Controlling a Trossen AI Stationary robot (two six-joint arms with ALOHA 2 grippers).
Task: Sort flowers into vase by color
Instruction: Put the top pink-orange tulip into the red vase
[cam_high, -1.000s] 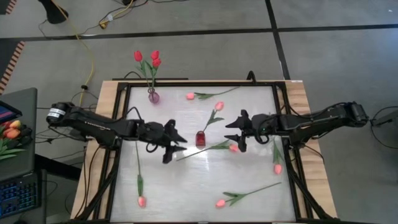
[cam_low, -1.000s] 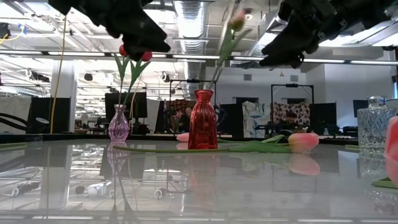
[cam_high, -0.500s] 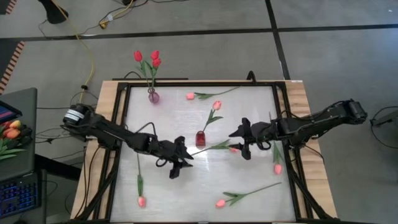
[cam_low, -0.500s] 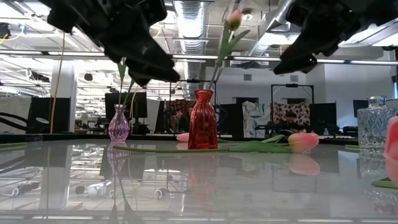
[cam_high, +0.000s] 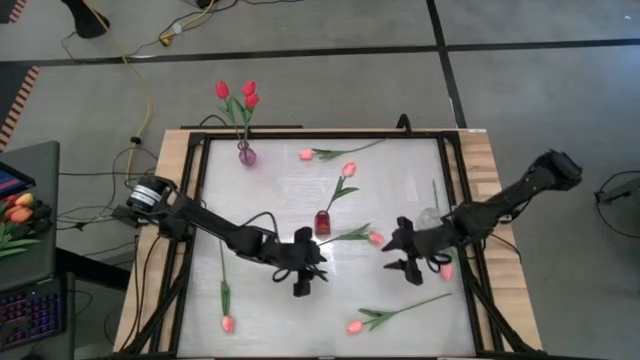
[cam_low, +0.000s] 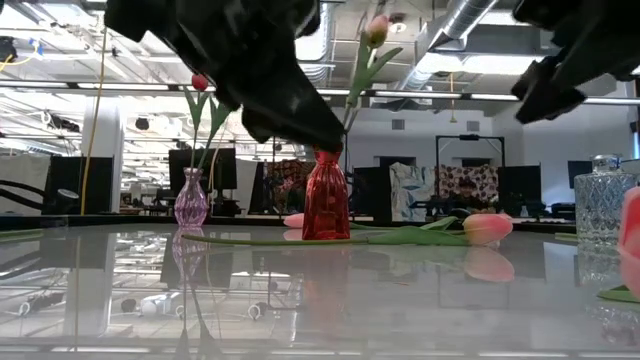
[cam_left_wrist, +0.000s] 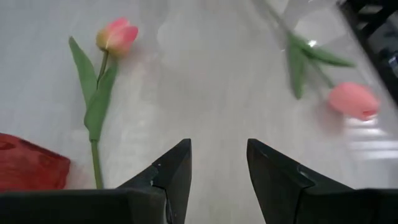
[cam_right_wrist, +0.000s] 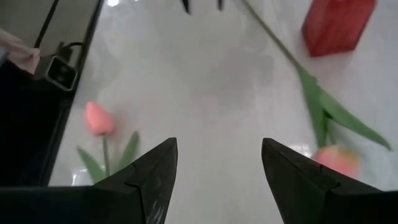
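My left gripper (cam_high: 314, 274) (cam_left_wrist: 217, 146) hovers open over the table's middle, just nearer than the red vase (cam_high: 323, 222) (cam_low: 326, 195), which holds one pink tulip (cam_high: 348, 170). My right gripper (cam_high: 393, 259) (cam_right_wrist: 217, 146) hovers open facing it. Between them a pink tulip (cam_high: 375, 238) (cam_left_wrist: 118, 34) (cam_right_wrist: 336, 158) lies flat, its stem running past the red vase. Other pink tulips lie loose: one (cam_high: 445, 270) near the right edge, two (cam_high: 353, 326) (cam_high: 228, 323) near the front and one (cam_high: 306, 154) at the back. A purple vase (cam_high: 247, 155) holds three red tulips.
A clear glass vase (cam_low: 605, 205) stands by the right rail. Black frame rails (cam_high: 465, 260) border the white tabletop. A bunch of orange-red tulips (cam_high: 18, 212) lies on a side desk off the left. A pink tulip lies between the grippers and the near edge.
Both grippers have moved toward the near edge. The left one has also travelled right, past the red vase's near side, and the right one has drifted slightly right. In the low view the left arm has dropped lower in front of the vases. No flower has moved.
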